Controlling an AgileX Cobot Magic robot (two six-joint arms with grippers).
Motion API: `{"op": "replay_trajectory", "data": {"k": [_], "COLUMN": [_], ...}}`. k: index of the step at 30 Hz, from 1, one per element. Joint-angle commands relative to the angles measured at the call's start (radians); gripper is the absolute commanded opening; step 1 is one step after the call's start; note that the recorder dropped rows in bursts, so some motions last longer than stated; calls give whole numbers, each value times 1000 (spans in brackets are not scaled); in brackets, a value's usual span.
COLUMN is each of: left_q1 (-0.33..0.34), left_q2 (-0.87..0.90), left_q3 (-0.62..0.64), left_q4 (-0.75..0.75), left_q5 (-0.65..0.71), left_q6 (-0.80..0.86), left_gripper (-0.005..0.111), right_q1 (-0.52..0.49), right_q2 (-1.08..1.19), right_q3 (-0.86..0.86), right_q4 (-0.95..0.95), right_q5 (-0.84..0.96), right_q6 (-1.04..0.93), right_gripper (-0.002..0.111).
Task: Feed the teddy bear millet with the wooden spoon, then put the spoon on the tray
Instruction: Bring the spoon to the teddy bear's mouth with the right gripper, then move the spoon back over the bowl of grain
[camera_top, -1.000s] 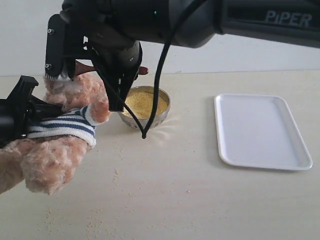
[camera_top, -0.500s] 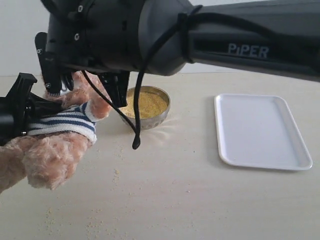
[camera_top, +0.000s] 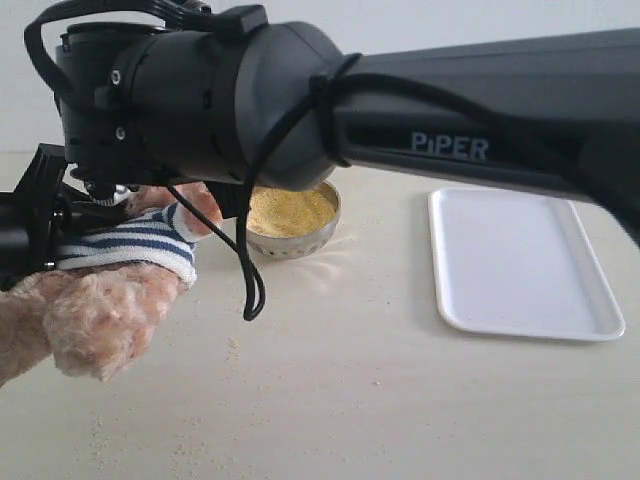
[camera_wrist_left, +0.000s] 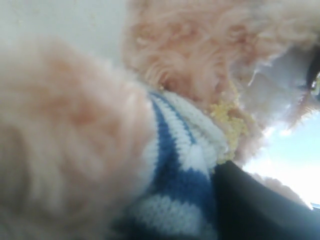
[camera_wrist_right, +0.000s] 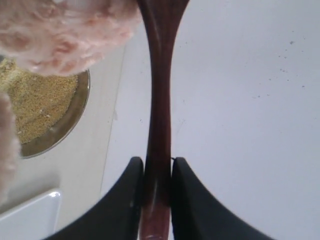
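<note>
Right wrist view is showing the right gripper (camera_wrist_right: 156, 165) clamping the light, stiff, glossy, likely slippery wooden spoon (camera_wrist_right: 159, 100) by its thin handle, bowl end nearing the teddy bear (camera_wrist_right: 65, 30) above the millet (camera_wrist_right: 37, 107).

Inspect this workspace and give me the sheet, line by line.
Surface: pale table.
Job's things: teddy bear tilted at the left; millet in a metal bowl; wooden spoon raised beside the bear; tray holds nothing.
Clutter: loose grains on the table, more on the bear's shirt.
Tools: right tool shut on the spoon's handle; left tool clamped on the bear's striped middle.
Cables: black cable loops down near the bowl.
Surroundings: plain wall; nothing else seen.
</note>
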Motion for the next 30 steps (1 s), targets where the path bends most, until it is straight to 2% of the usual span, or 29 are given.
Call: {"op": "replay_trajectory", "data": {"k": [1,9,14,19,23,25,27,30], "left_q1": [0,0,0,0,0,0,0,0], "left_q2": [-1,-1,-1,-1,-1,-1,-1,-1], "left_q3": [-8,-8,-8,-8,-8,-8,-8,-8], "left_q4": [-14,-16,-16,-16,-16,-21,-21,-21], "left_q5": [25,20,17,-6,-44,-43,-42,-42], "left_q6": [8,41,46,46,46,46,46,46], "left_gripper": [5,5,5,5,5,5,5,5], "right_q1": [-3,4,-12,-102,-230,-287,-321,-341], "right_q2": [-4,-4,-39,-110,-156,-162,-158,-129], "right_q3": [-5,-5,-5,-5,-5,-5,-5,-5], "right_q4": [-33,9,36,302,593,680,731,709], "right_q5": [32,48,77,81,84,84,84,77], "right_q6": [13,36,127,70,-15,-67,-118,-148], "right_gripper": [0,0,0,0,0,0,0,0]}}
